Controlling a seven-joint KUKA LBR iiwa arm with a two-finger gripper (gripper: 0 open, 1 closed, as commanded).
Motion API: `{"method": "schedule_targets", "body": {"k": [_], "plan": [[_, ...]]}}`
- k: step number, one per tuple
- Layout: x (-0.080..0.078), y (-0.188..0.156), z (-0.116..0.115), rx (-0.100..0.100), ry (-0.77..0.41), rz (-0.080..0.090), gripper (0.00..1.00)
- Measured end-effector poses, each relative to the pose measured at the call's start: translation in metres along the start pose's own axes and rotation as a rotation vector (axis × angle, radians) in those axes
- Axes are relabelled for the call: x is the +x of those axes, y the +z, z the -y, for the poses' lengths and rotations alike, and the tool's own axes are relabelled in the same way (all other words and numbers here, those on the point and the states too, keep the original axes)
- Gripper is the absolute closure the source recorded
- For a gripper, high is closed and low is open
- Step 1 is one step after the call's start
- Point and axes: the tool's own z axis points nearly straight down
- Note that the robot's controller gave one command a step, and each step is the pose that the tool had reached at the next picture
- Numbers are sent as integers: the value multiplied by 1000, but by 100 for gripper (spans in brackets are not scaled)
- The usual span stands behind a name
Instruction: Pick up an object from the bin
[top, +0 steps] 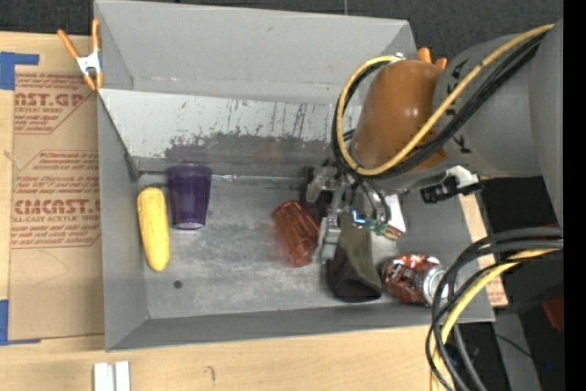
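From the camera view I am looking down into the grey metal bin [238, 50], with the arm coming in from the right. Its rounded orange cover [396, 116] sits over the bin's right half, and yellow and black cables [476, 87] loop around it.

The hand [330, 232] is low in the right part of the bin, close to the floor. From this angle I cannot tell how far open it is, and I cannot make out anything gripped in it.

It sits between two things. Just to its left, touching or almost touching it, is a reddish-brown translucent plastic cup [295, 233], lying on its side and looking crumpled. Directly below it, towards the near wall, is a dark olive-black soft-looking lump [353, 268]. The lump's upper end runs up under the hand, so I cannot say whether they touch. These two are nearest the hand, and I cannot say which of them it is set on.

To the right of the dark lump, against it and near the bin's right corner, lies a crumpled red and silver drink can [412, 279].

Well apart from all this, in the left part of the bin, a purple translucent plastic cup [189, 195] lies near the back wall. A yellow corn cob [154, 229] lies lengthwise just beside it on its left.
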Motion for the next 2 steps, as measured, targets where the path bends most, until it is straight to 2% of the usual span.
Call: {"method": "schedule_targets", "body": {"k": [1,2], "plan": [[1,5,44,2,-60,-5,0],[38,5,38,2,183,-4,0]]}}
